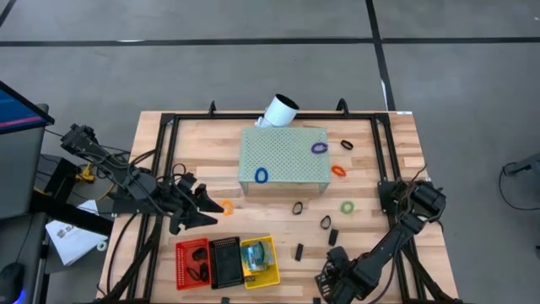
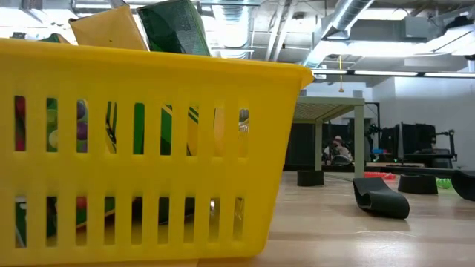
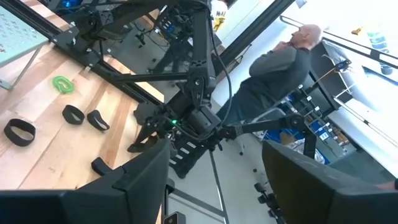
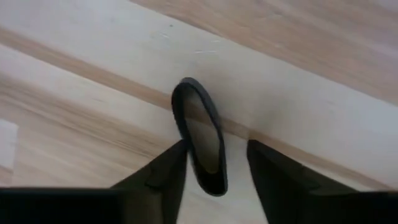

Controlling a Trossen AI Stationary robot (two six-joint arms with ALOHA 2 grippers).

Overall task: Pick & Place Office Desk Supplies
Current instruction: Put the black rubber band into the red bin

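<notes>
My right gripper (image 4: 217, 165) points down at the table's near right (image 1: 335, 256), open, with a black loop (image 4: 198, 134) lying flat on the wood between its fingers. My left gripper (image 3: 214, 186) hangs open and empty at mid-left (image 1: 207, 213), held level above the table. More black loops (image 1: 297, 208) and a green loop (image 1: 347, 207) lie on the wood. A blue loop (image 1: 261, 176) and a purple loop (image 1: 319, 148) rest on the pale green block. Crayon boxes (image 2: 111, 30) stand in the yellow basket (image 1: 260, 260). My right gripper comes from above with one finger on each side of the black loop's end (image 4: 214, 177). One finger (image 4: 171, 168) stands right against the loop's side; whether it touches, I cannot tell. The other finger is apart from it. The loop lies flat on the table.
A red basket (image 1: 192, 262) and a black basket (image 1: 225, 260) stand beside the yellow one at the near edge. Orange loops (image 1: 338, 171) lie near the block (image 1: 283, 157), with a white tube (image 1: 278, 110) behind it. A person (image 3: 280, 68) stands beyond the table.
</notes>
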